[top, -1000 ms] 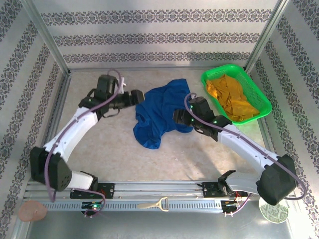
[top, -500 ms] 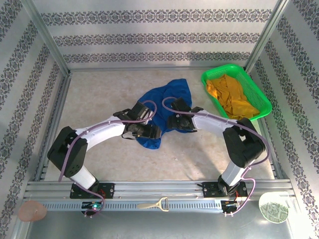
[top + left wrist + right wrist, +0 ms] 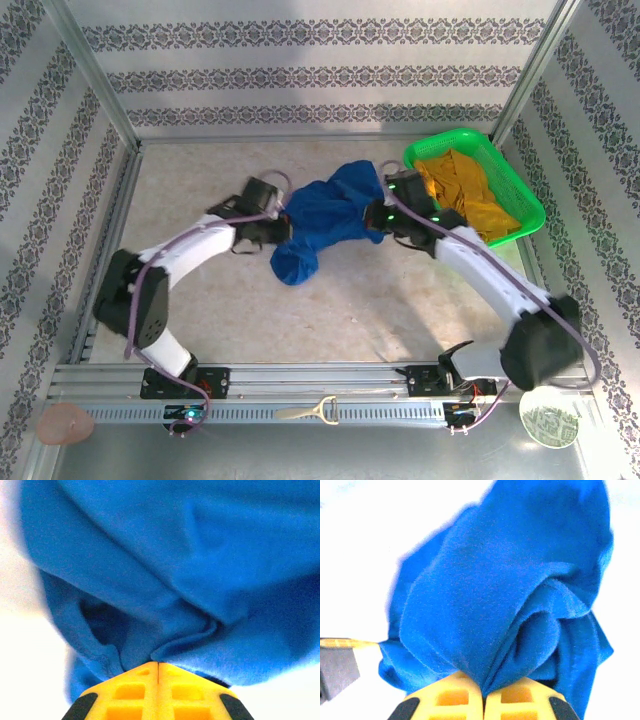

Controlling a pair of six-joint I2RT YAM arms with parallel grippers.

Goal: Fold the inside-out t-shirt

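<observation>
My left gripper (image 3: pixel 158 666) is clamped on a fold of the inside-out t-shirt (image 3: pixel 322 212), its yellow fingers pressed together with blue cloth pinched at the tips. My right gripper (image 3: pixel 483 694) nips the shirt's opposite side in the same way. The shirt is bunched between them over the middle of the bench (image 3: pixel 200 300), toward its far edge. A green basket (image 3: pixel 516 178) holding a mustard garment (image 3: pixel 465 195) sits at the far right corner.

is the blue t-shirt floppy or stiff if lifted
Probably floppy: the t-shirt is bunched in soft folds and would sag between the left gripper and right gripper. Likely light: thin cloth. Each pinches a small fold, which might slip.
</observation>
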